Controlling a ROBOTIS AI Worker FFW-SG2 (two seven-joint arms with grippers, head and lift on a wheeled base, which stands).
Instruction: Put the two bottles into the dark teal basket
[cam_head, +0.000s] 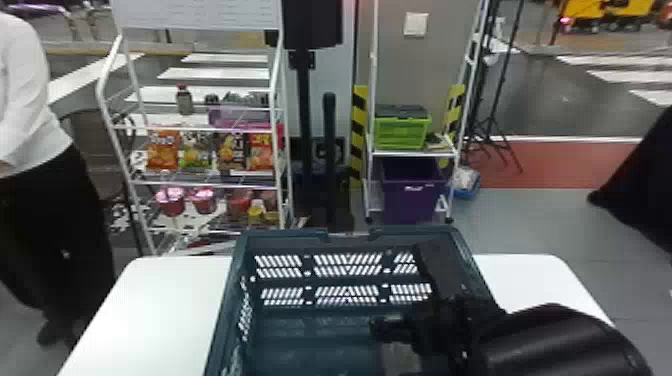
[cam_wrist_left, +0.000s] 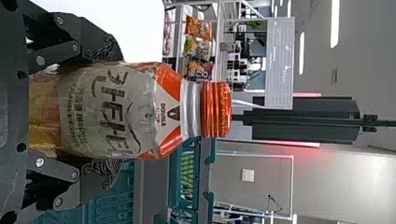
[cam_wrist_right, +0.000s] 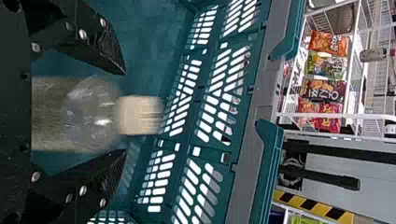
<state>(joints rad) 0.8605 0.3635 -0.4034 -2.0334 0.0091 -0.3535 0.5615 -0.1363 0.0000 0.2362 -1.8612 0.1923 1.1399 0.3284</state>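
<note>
Step in hand, as judged: release of the right-hand bottle inside the dark teal plastic basket with slotted walls (cam_head: 285, 234), which stands on the white-topped bench (cam_head: 165, 300).

Right gripper (cam_wrist_right: 123, 112): jaws spread, with gaps visible at the fingertips. Between them is a clear plastic bottle with a cream cap (cam_wrist_right: 95, 116), tilted well over within the basket. Its base is hidden; contact with the basket floor cannot be confirmed.

Recommended handling: confirm the base is seated before withdrawal. Draw the jaws straight back off the bottle, both sides evenly clear, then lift. A sideways sweep would likely shift it, a light, narrow item by appearance. The right arm reaches in over the right side, so the wrist should clear that rim on exit.

Left gripper (cam_wrist_left: 120, 109): jaws clamped on both sides of an orange-capped bottle with a grey and orange label (cam_wrist_left: 107, 112), upright, outside the basket toward its left side. Hold it there until the right arm is out. For its own placing, raise the base above the left rim, keep it vertical, lower it into the left part and release only once supported. Main risk: striking the first bottle.
</note>
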